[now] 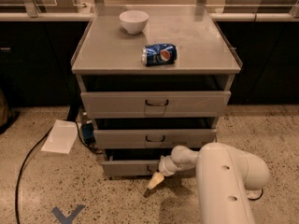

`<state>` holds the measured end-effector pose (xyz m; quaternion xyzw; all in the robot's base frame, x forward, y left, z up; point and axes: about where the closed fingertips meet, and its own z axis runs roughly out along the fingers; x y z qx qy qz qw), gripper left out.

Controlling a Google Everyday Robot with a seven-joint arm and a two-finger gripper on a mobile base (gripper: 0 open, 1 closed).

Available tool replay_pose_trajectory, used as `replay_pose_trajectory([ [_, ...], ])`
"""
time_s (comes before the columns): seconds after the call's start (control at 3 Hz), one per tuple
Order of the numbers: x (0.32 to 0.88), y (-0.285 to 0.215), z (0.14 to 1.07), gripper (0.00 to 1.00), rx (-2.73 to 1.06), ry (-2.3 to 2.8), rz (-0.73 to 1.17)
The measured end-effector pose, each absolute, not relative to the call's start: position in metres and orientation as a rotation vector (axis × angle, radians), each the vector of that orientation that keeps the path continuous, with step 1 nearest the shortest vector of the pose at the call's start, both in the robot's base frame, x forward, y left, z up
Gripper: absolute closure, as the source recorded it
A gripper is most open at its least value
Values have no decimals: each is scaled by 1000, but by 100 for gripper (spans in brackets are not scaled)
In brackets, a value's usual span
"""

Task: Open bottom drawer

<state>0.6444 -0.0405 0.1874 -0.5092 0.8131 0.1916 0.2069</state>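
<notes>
While reaching for the bottom drawer point(126, 168) just above the tool point(155, 181), grip state not discernible, must secure hold, then pull outward.

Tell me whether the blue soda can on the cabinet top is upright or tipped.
Tipped: the can lies on its side. The gripper is down by the bottom drawer front.

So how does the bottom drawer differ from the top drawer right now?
The top drawer has the taller, wider front; the bottom drawer has a shorter, narrower one. The top drawer's handle shows in full with nothing near it, while the gripper sits at the bottom drawer's front, low by the floor, where that drawer's handle is partly hidden. Both are grey metal fronts with a dark gap above.
</notes>
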Motion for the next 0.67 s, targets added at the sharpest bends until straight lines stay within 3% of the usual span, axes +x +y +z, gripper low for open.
replay_pose_trajectory([
  [0.33, 588, -38, 208, 0, -1407, 2263, 679],
  [0.67, 588, -38, 208, 0, -1407, 2263, 679],
])
